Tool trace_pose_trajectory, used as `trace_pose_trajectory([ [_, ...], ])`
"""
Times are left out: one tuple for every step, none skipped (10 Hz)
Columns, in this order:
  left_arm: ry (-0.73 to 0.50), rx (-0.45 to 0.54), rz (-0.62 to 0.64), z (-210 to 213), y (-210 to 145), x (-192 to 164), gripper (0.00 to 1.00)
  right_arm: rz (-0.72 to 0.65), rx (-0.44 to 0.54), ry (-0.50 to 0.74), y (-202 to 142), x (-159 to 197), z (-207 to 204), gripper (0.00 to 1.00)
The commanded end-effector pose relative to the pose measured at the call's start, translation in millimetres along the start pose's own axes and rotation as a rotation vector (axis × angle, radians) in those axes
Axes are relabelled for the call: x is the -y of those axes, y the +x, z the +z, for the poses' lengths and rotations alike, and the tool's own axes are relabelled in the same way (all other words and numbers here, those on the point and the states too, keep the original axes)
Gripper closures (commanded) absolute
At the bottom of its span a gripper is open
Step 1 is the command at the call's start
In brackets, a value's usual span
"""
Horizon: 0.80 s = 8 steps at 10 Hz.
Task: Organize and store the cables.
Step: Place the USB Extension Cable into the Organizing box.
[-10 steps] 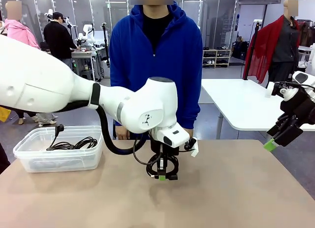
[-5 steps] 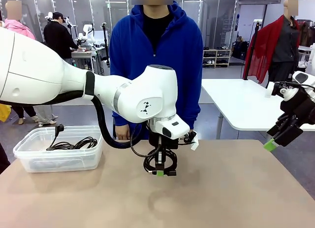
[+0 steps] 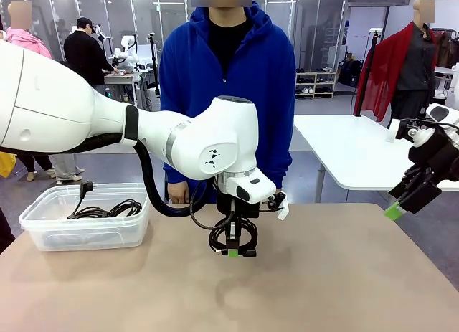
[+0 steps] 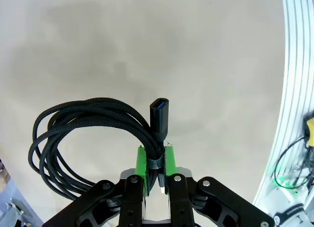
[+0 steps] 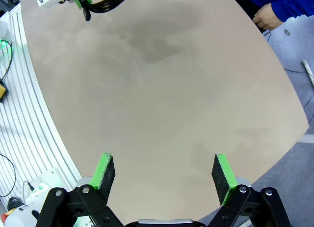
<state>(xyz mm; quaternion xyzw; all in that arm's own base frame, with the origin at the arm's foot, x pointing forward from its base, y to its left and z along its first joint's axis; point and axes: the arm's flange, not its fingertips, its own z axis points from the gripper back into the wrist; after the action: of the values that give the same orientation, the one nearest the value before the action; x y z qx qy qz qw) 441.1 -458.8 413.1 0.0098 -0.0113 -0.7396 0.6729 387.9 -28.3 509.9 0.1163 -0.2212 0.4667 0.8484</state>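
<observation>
Left gripper [image 4: 156, 164] is clamped on a coiled black USB cable [image 4: 93, 124], held above the table [image 3: 344, 274] mid-front. Right gripper [image 5: 164, 170] is spread wide, nothing held. More cables [image 3: 107, 209] are seen in the plastic container [image 3: 43, 231] at left.

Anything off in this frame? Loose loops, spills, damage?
Nothing stands out. The left gripper is shut on a neatly coiled cable above the table. Another cable lies inside the plastic bin. The right gripper is open, holding nothing.
</observation>
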Motion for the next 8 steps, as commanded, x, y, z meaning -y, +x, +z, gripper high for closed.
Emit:
trace_pose_trajectory([
  [0.006,-0.002,-0.002,1.7,-0.3,0.3,0.98,-0.003,-0.004,0.006,0.4,0.4,1.4,0.00],
  [0.006,-0.002,-0.002,1.7,-0.3,0.3,0.98,-0.003,-0.004,0.006,0.4,0.4,1.4,0.00],
  [0.000,0.000,0.000,0.0,0.0,0.0,0.84,-0.003,-0.004,0.006,0.4,0.4,1.4,0.00],
  [0.027,0.024,-0.046,16.6,-8.4,4.5,0.84,-0.003,-0.004,0.006,0.4,0.4,1.4,0.00],
  [0.019,0.036,-0.081,31.6,-16.4,10.5,0.84,-0.003,-0.004,0.006,0.4,0.4,1.4,0.00],
  [-0.001,0.021,-0.101,43.0,-24.8,16.4,0.84,-0.003,-0.004,0.006,0.4,0.4,1.4,0.00],
  [-0.043,0.015,-0.104,54.1,-29.0,21.9,0.84,-0.003,-0.004,0.006,0.4,0.4,1.4,0.00],
  [-0.034,0.011,-0.126,63.4,-30.4,27.6,0.84,-0.003,-0.004,0.006,0.4,0.4,1.4,0.00],
])
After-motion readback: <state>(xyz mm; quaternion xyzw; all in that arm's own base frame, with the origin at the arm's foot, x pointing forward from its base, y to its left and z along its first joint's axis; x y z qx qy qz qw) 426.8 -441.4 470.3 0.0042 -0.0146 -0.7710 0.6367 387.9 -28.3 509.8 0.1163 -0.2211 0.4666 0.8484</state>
